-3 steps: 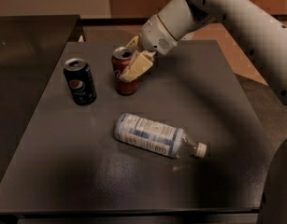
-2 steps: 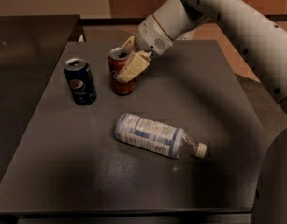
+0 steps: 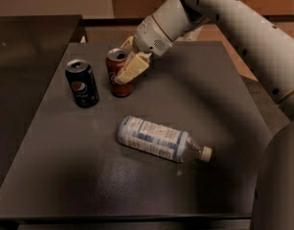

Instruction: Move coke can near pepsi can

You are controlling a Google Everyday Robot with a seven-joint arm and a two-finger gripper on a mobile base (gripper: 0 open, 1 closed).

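Observation:
The red coke can (image 3: 118,74) stands upright on the dark table (image 3: 89,186), toward the back left. The dark blue pepsi can (image 3: 82,83) stands upright a short gap to its left. My gripper (image 3: 125,64) reaches in from the upper right and is open around the coke can, with a cream-coloured finger (image 3: 132,68) across the can's front right side and the other finger behind it. The white arm (image 3: 223,18) runs up to the right edge.
A clear plastic water bottle (image 3: 158,139) with a white label lies on its side in the middle of the table, cap pointing right. A second dark surface (image 3: 27,47) adjoins the table on the left. The robot's body (image 3: 280,176) fills the lower right.
My gripper has carried the coke can leftward, closer to the pepsi can. The pepsi can and the bottle have not moved.

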